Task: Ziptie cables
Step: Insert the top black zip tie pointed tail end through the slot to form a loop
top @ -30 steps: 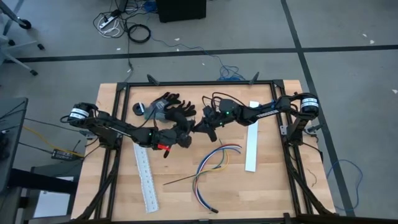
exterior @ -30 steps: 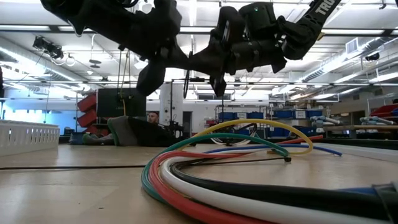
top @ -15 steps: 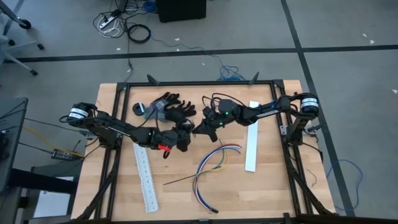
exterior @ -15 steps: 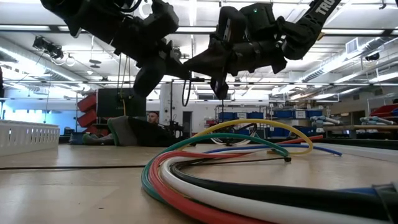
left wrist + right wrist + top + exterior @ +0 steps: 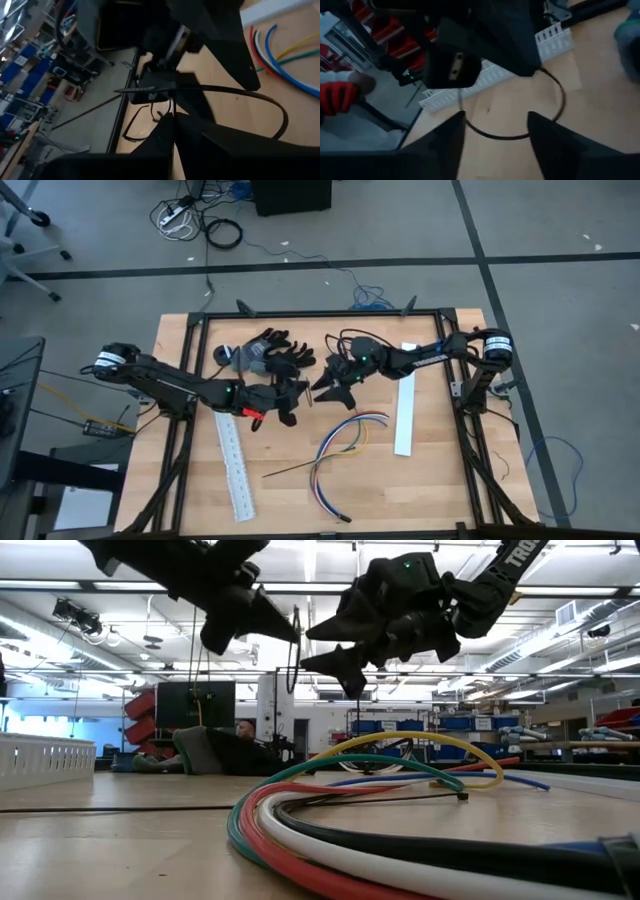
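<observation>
Cables (image 5: 345, 442) lying loose on desk (image 5: 440, 480), fanned, bound at one end only. Left end effector (image 5: 293, 393) closed, gripping black ziptie loop (image 5: 294, 650) above desk. Right end effector (image 5: 325, 385) open, just beside loop, apart from it.

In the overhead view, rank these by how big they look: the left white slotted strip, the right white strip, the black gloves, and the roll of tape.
1. Left white slotted strip, longest.
2. Right white strip, nearly as long; these two are close.
3. Black gloves.
4. Roll of tape, smallest.
</observation>
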